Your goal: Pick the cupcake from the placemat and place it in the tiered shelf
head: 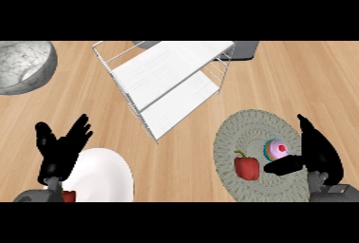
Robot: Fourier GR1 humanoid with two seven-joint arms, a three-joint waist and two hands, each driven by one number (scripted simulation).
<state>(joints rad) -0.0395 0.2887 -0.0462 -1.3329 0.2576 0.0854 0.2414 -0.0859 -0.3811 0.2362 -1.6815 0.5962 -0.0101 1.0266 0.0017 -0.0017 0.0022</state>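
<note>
The cupcake (276, 149), pink frosting with a red dot and a teal wrapper, lies on the round grey woven placemat (245, 130) at the right. My right hand (319, 154) stands open just right of it, fingers straight and pointing away, thumb (282, 165) reaching under the cupcake's near side without closing on it. The white wire tiered shelf (172, 78) stands tilted across the upper middle. My left hand (61, 144) rests open at the lower left, fingers up.
A red bell pepper (246, 167) sits on the placemat left of the cupcake. A white plate (105, 175) lies at the lower left with a small red object (68, 196) by my left wrist. A grey marbled bowl (21, 64) occupies the top left corner.
</note>
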